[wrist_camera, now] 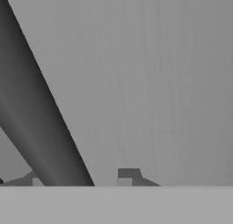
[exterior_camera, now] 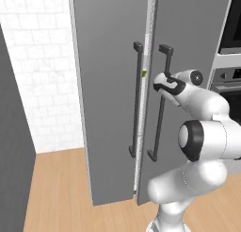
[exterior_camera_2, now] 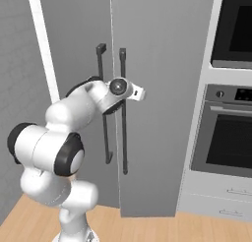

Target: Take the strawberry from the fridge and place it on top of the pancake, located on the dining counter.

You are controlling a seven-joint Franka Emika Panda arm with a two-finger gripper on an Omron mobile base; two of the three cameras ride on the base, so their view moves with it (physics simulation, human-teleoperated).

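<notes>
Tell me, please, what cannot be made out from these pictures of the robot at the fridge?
- Fridge interior: left base view, a narrow gap between the doors shows a white sliver with a small green item; the doors hide the shelves.
- Strawberry: the doors cover where it would be.
- Hand grip: hand view, the dark handle lies between the fingertips, cut off at the bottom edge.

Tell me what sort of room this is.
A home kitchen, most likely: a tall grey fridge with bar handles, a built-in oven beside it, and white tiled wall over wood flooring.

No text, label, brand or number can be read anywhere; the oven (exterior_camera_2: 231,133) panel's marks are too blurred.
</notes>
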